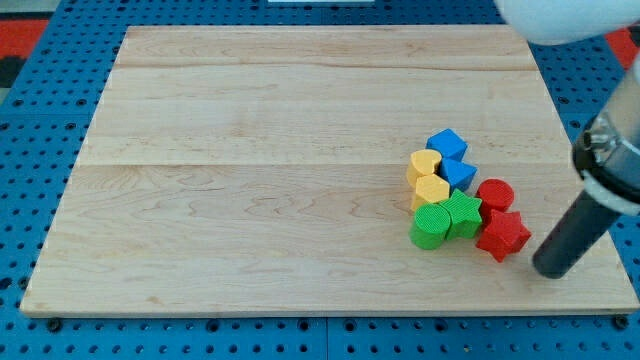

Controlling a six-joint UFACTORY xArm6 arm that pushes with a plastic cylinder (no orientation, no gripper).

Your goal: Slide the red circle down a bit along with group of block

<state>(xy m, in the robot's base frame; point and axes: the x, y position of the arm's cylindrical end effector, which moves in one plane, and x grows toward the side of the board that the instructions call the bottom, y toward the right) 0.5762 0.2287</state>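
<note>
The red circle (495,194) sits at the right of a tight cluster of blocks on the wooden board (250,150). A red star (503,235) lies just below it. To its left are a blue cube (446,145), a second blue block (460,172), a yellow heart (424,165), a yellow hexagon (432,189), a green star (462,214) and a green circle (430,227). My rod comes in from the view's right, and my tip (549,268) rests on the board to the lower right of the red star, apart from it.
The board lies on a blue perforated mat (30,200). The arm's body fills the view's upper right corner. The cluster lies near the board's right and bottom edges.
</note>
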